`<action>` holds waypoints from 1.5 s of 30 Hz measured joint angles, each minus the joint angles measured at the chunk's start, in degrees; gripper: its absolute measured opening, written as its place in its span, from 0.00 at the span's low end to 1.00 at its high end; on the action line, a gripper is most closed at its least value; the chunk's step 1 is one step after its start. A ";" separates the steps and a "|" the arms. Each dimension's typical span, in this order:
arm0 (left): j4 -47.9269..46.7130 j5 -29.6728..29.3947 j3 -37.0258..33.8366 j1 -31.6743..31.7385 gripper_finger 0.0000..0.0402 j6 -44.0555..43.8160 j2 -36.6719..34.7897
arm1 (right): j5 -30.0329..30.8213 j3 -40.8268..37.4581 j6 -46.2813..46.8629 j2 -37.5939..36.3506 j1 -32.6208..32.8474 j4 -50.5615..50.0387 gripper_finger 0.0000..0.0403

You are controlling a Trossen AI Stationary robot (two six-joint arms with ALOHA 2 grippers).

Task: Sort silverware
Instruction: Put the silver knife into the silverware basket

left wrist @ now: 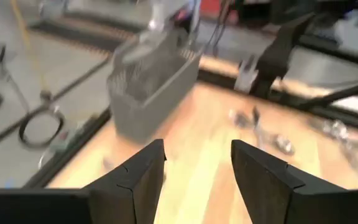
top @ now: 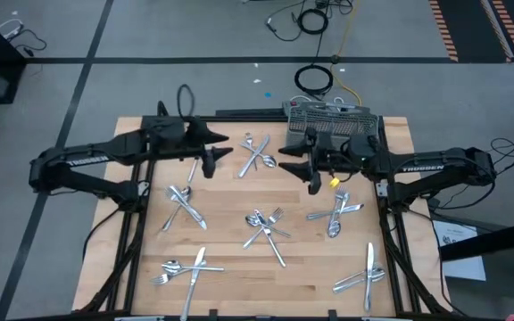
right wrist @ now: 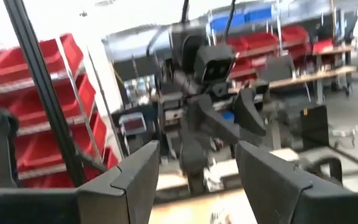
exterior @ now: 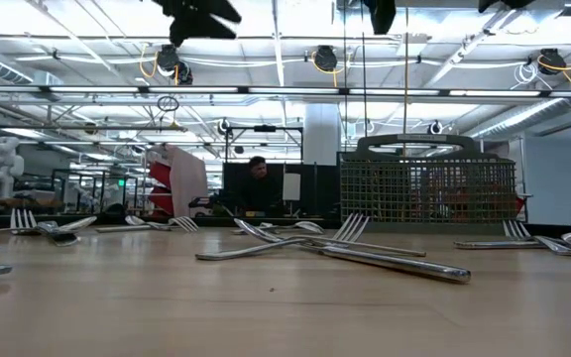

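Note:
Small shiny forks, spoons and knives, the silverware, lie flat on the wooden table in several crossed heaps: far middle (top: 255, 153), left (top: 184, 205), centre (top: 266, 227), right (top: 337, 212), near left (top: 184, 267), near right (top: 364, 278). The grey mesh caddy (top: 333, 120) stands at the far right edge and also shows in the low view (exterior: 426, 188). My left gripper (top: 221, 153) hangs open high above the far left part, nothing between its fingers (left wrist: 197, 168). My right gripper (top: 286, 158) faces it from the right, open and empty (right wrist: 197, 168).
Black frame rails run along the table's left (top: 132, 241) and right (top: 391, 241) edges. Coiled cables (top: 315, 78) lie on the floor past the far edge. A sheet of paper (top: 458, 239) lies right of the table. A person (exterior: 257, 178) sits far behind.

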 joint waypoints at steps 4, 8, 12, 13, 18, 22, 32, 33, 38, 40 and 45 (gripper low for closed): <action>-6.69 -0.19 0.09 -1.37 0.49 -5.91 2.19 | 0.17 0.00 -0.43 0.00 0.01 -6.77 0.50; -17.32 -0.28 0.07 -3.43 0.49 -11.53 4.42 | 0.20 0.00 -1.14 0.00 -0.10 -12.01 0.50; -25.29 -0.30 0.05 -7.47 0.49 -12.80 6.89 | 0.22 0.00 -4.02 0.00 -0.10 -16.05 0.50; -26.31 -0.34 0.05 -8.62 0.49 -12.84 7.62 | 0.22 0.00 -4.90 0.00 -0.10 -16.82 0.50; -25.54 -1.29 0.05 -14.62 0.49 -12.15 11.96 | 0.24 0.00 -8.12 0.00 -0.10 -19.24 0.50; -24.55 -1.94 0.05 -18.03 0.49 -11.99 15.89 | 0.24 0.00 -7.08 0.00 -0.10 -20.70 0.50; -12.29 -2.64 0.01 -22.09 0.49 0.85 22.29 | 0.66 0.00 7.57 0.00 3.90 -23.52 0.50; -11.66 -2.62 0.01 -22.07 0.49 2.36 22.78 | 0.94 0.00 9.28 0.00 4.73 -23.92 0.50; -7.77 -1.43 0.01 -22.09 0.49 9.08 25.37 | 1.80 0.00 20.64 -1.21 8.47 -30.52 0.50; -6.63 -1.26 0.01 -22.09 0.49 11.26 26.45 | 2.75 -0.02 25.13 -2.04 10.06 -33.37 0.50; -7.40 -1.18 0.01 -21.90 0.49 9.82 27.89 | 12.25 -0.02 28.64 -4.78 15.64 -41.29 0.50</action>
